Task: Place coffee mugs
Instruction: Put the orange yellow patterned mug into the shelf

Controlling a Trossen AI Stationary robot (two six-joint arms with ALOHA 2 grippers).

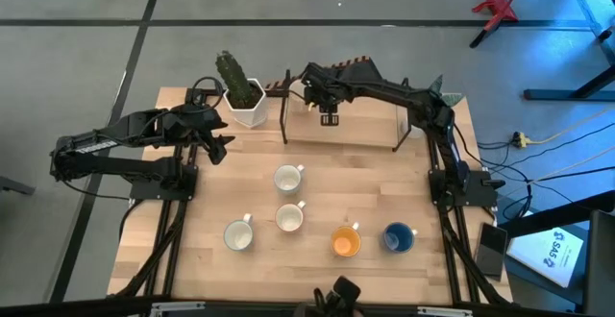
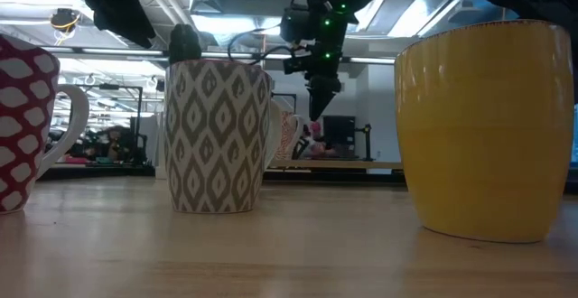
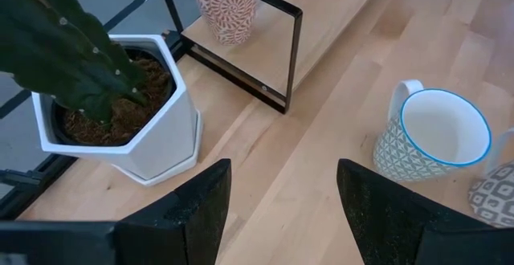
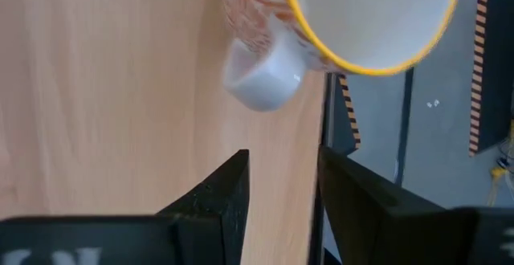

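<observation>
High view: 5 mugs on the table (image 1: 317, 154): two cream (image 1: 287, 178) (image 1: 290, 217), one light (image 1: 238, 235), orange (image 1: 345, 242), blue (image 1: 398, 237). One patterned mug (image 4: 353, 16) already sits on the shelf (image 1: 365, 115) at the back; R gripper (image 1: 329, 117) hovers just beside it, jaws part open, empty. L gripper (image 1: 216, 144) near the cactus pot (image 1: 245, 106), jaws wide, empty. So approx one placed, five left.

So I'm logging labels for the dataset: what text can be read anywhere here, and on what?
"SVS", roughly, on the white box on the floor right of the wooden table; its smaller print is unreadable.
The patterned ceramic mugs and the white hexagonal cactus pot carry none.
</observation>
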